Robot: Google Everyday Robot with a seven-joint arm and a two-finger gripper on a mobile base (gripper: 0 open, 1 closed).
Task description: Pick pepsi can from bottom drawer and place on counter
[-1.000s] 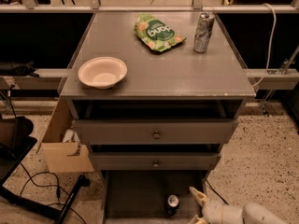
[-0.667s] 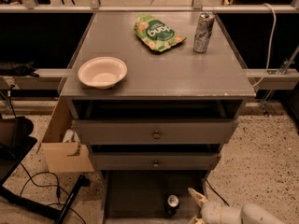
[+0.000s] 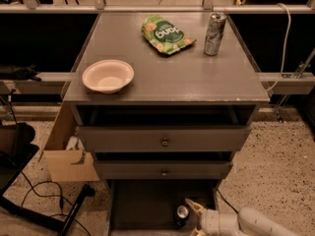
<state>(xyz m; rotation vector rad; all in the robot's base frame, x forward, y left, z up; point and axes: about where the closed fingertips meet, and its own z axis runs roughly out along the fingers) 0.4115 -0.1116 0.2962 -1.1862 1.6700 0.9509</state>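
The pepsi can, dark with a silver top, stands upright on the dark floor of the pulled-out bottom drawer, near its front right. My gripper is low at the bottom right, just to the right of the can. It is open, with one pale finger beside the can's top and the other at the picture's lower edge. It holds nothing. The grey counter is the cabinet's top, above.
On the counter are a white bowl at the left, a green snack bag and a tall silver can at the back. Two knobbed drawers overhang the bottom drawer. A cardboard box and cables lie on the floor at left.
My gripper has moved left, closer to the pepsi can. The can and the things on the counter have not moved.
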